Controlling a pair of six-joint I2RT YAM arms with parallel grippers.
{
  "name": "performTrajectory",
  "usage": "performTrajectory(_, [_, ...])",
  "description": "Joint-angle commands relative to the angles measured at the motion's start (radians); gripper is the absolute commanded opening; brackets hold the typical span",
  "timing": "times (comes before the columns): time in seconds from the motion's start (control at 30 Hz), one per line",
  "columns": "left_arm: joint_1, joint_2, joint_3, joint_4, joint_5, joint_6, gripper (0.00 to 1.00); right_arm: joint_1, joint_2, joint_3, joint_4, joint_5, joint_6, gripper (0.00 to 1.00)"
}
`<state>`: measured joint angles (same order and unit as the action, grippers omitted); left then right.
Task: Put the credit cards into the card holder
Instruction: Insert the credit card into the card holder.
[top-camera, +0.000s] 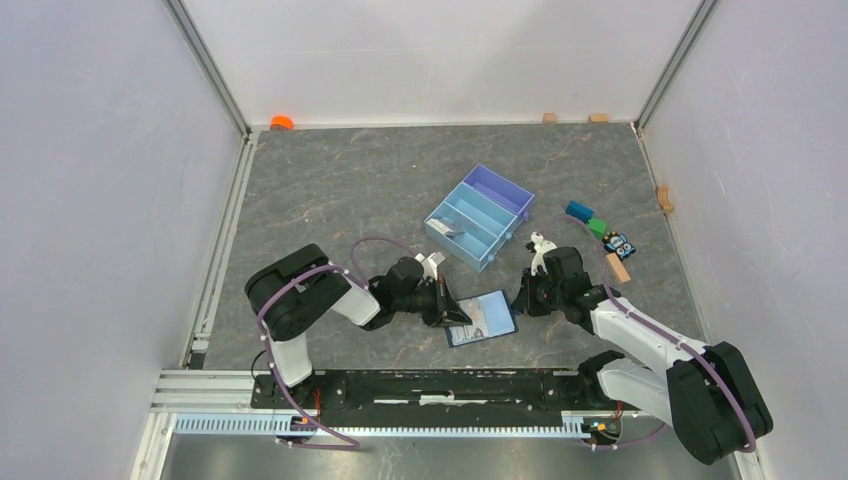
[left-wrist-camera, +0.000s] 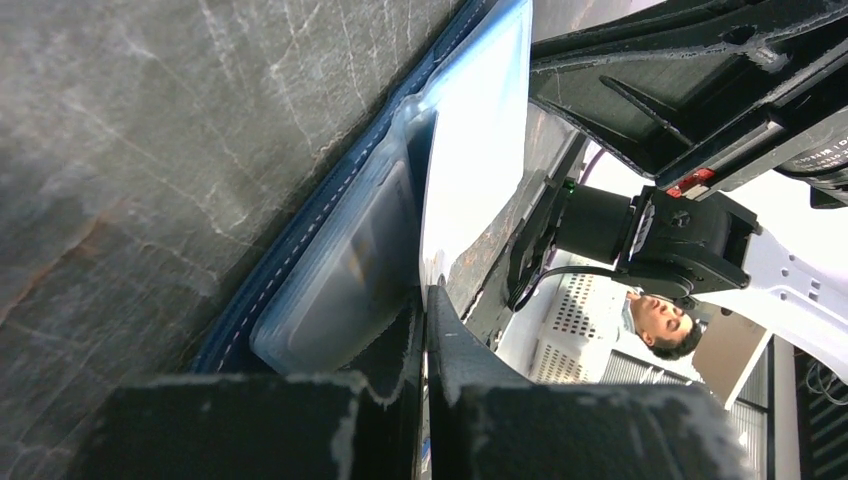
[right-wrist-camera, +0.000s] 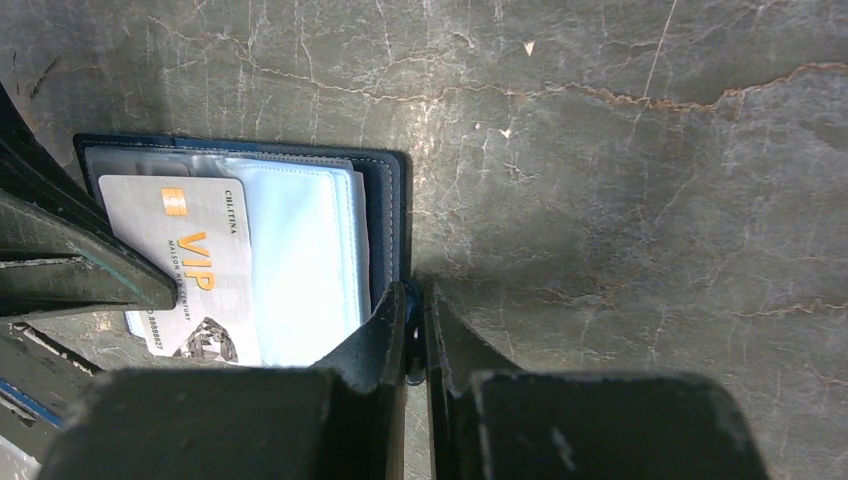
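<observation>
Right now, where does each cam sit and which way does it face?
Top external: above and behind the bases, looking down at the table; left gripper and right gripper meet at the card holder.
Left wrist: low over the table, looking along its fingers and the credit card they pinch; right gripper beyond.
Right wrist: looking down past its fingers at the holder's edge; left gripper at left.
Shared: both wrist views show card and holder.

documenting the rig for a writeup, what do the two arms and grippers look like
Both arms look alike. The left arm and right arm have bulky black joint housings joined by white links, with a lilac cable looping along each. The left gripper and right gripper are black, each with two flat matte fingers whose edges look rough and chipped.
</observation>
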<state>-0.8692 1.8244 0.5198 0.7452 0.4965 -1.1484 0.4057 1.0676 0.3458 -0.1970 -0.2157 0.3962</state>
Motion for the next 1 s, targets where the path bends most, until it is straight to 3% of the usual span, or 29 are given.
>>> performTrajectory(0.0, [0.040,0.014,-0.049,-0.025,-0.075,-0.012,0.02,-0.001,0.021,-0.025,-0.121,0.087,-0.027,0.00])
performTrajectory(0.97, [0.031,0.026,-0.060,-0.005,0.016,-0.006,0.02,-0.001,0.013,-0.019,-0.128,0.094,-0.022,0.00])
